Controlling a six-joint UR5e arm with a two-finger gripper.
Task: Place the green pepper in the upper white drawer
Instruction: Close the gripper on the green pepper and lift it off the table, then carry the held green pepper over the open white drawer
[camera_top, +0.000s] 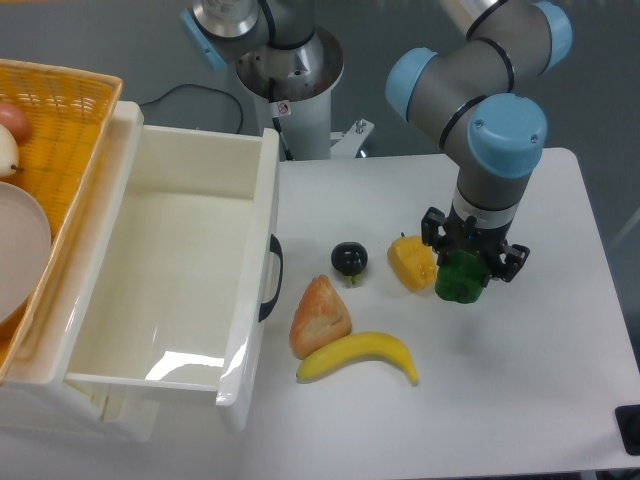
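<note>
The green pepper (460, 281) is held in my gripper above the white table, right of centre. My gripper (470, 262) is straight above the green pepper, pointing down, with its black fingers (513, 257) spread on either side of the pepper's top. The jaws are closed on the pepper. The upper white drawer (268, 190) is pulled open at the left. It is deep and holds nothing, and its curved black handle (272, 280) faces the table.
A yellow wicker basket (85, 100) with a white plate and an onion sits at the far left. On the table lie a dark plum (349, 259), a croissant (320, 315) and a banana (358, 357). The robot base (290, 80) stands behind.
</note>
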